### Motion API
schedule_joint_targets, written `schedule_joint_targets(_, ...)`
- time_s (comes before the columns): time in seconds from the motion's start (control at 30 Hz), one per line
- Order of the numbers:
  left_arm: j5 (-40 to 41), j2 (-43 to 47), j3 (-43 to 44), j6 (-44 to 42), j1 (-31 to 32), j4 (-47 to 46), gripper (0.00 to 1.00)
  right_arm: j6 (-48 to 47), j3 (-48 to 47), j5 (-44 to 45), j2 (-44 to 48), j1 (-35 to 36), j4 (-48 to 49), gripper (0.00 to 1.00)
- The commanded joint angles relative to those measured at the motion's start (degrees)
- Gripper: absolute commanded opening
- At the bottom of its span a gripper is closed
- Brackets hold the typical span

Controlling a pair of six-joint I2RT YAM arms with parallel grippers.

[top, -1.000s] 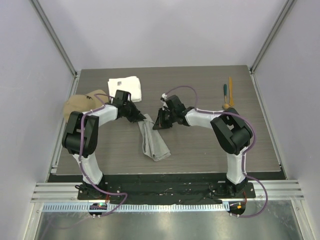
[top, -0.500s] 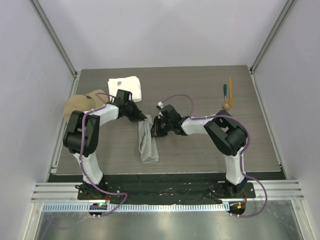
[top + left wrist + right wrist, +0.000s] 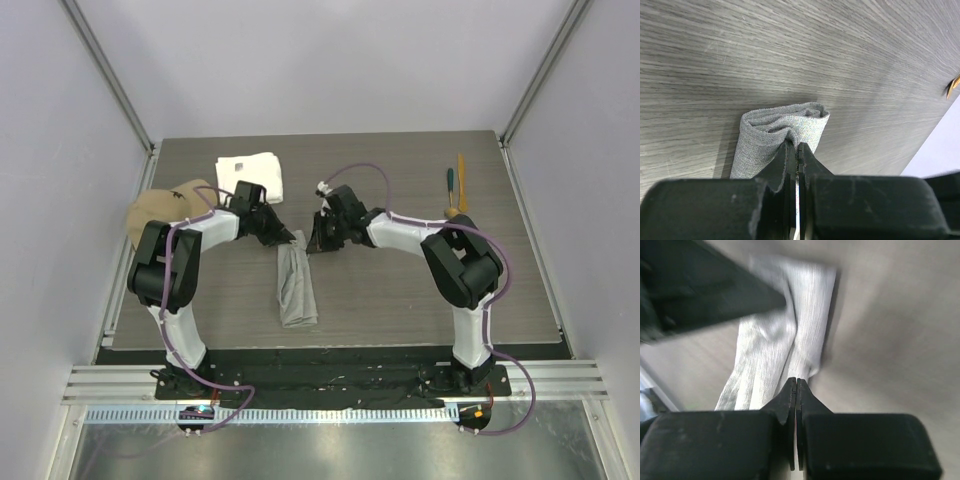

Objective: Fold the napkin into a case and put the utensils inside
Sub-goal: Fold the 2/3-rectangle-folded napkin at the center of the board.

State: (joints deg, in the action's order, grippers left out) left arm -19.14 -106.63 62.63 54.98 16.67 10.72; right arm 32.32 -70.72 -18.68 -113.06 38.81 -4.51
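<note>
My left gripper (image 3: 796, 146) is closed tight, its tips pinching a pucker of cloth at the far end of the napkin (image 3: 297, 290). My right gripper (image 3: 796, 381) is closed too, its tips pressed together. Its wrist view is blurred. The tips sit over the napkin's edge, and I cannot tell whether any cloth is caught between them. From above, the two grippers nearly meet nose to nose at the napkin's 12 o'clock end, the left coming in from 10 o'clock and the right from 2 o'clock.

The napkin is folded into a narrow grey strip. It lies flat near the middle of the table (image 3: 400, 290) and runs from 12 to 6 o'clock, with its near end a little wider. Its folds are gathered where I pinch it, and I see only cloth in them.

The utensils lie on the bare table at 2 o'clock, well apart from the napkin. The teal handle (image 3: 450, 181) and the orange stick (image 3: 461, 168) lie side by side, pointing to 12 o'clock. The wooden spoon (image 3: 453, 213) shows its teal handle and its round bowl, just beside my right arm.

A white towel (image 3: 250, 173) lies at 11 o'clock, and a tan cap (image 3: 160, 208) at 9 o'clock overhangs the table's left edge.

The table is dark grey wood grain. Pale walls (image 3: 330, 60) with metal posts (image 3: 110, 75) enclose it, and a metal rail (image 3: 330, 385) at 6 o'clock carries my bases.
</note>
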Motion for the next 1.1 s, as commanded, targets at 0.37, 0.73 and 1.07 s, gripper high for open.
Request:
schedule_joint_targets(0.37,-2.0,3.5,1.3,-4.5,0.3,3.0,0.00,-29.9,-14.1,7.1,-3.3,1.2,-10.3,0.27)
schedule_joint_targets(0.73,-0.5,2.7,3.4,-5.4,0.3,8.4,0.00,-33.3,-18.2,8.5,-7.0,4.2,-11.7,0.41)
schedule_joint_targets(1.07,-0.6,3.3,3.9,-5.3,0.3,8.7,0.00,-33.5,-20.3,14.4,-9.4,4.7,-12.0,0.44)
